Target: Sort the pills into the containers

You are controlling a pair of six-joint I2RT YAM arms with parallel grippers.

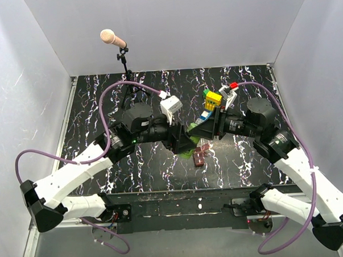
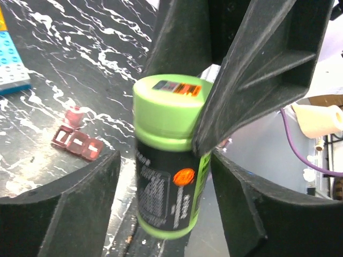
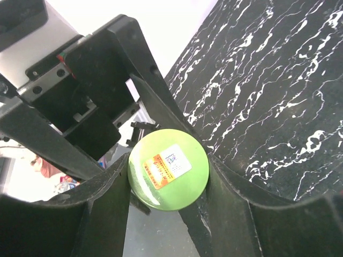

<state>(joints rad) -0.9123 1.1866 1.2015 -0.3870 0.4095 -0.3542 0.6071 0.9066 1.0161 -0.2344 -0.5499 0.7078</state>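
The green bottle [image 2: 166, 160] has a black label and a green cap [image 3: 168, 168]. It sits tilted between both grippers near the table's middle, mostly hidden in the top view [image 1: 187, 153]. My right gripper [image 3: 169, 171] is shut on the cap, one finger on each side, and shows as dark fingers [image 2: 252, 69] in the left wrist view. My left gripper [image 2: 166, 155] brackets the bottle's body with a visible gap on its left side. The red-brown box [image 2: 77, 143] [image 1: 199, 157] lies open on the table just beside the grippers, with a small pink piece [image 2: 73, 114] behind it.
A yellow-and-blue toy brick stack [image 1: 212, 101] stands behind the grippers; its blue base shows in the left wrist view [image 2: 10, 64]. A microphone on a stand [image 1: 112, 38] is at the back left. White walls enclose the black marbled table [image 1: 101, 91].
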